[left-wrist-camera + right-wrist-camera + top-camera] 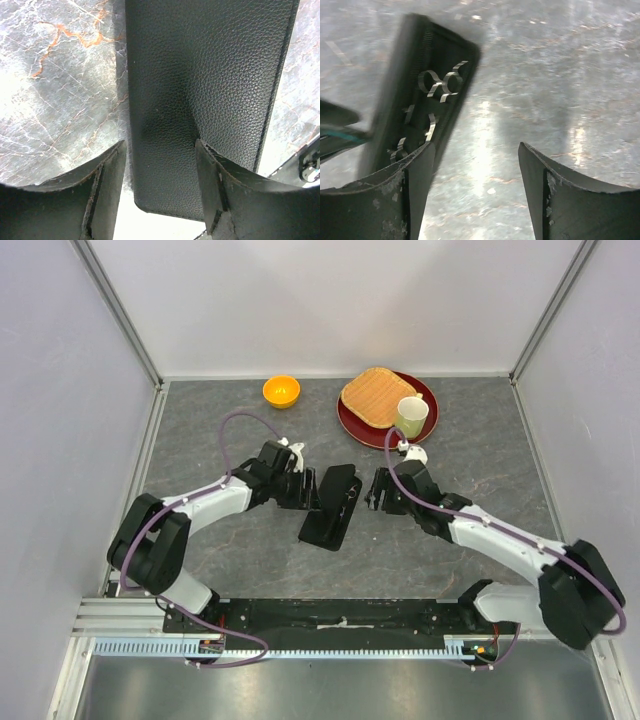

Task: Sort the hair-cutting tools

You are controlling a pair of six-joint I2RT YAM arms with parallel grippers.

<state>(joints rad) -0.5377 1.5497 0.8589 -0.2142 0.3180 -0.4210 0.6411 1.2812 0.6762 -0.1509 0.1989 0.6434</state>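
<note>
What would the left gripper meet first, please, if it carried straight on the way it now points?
The black case: its grained outer face lies directly ahead of the left gripper, in line with the gap between the open fingers and very close. Contact looks almost immediate, though depth is hard to judge.

The top camera looks down from above and behind the 2 arm bases (pixel 190 598), far enough to take in the whole table (pixel 250 570). The left wrist camera looks down past the left end effector (pixel 159 145), very close to the case (pixel 210 75). The right wrist camera, blurred, looks past the right end effector (pixel 476 146) from a little farther off. All 3 views share the case and table.
</note>
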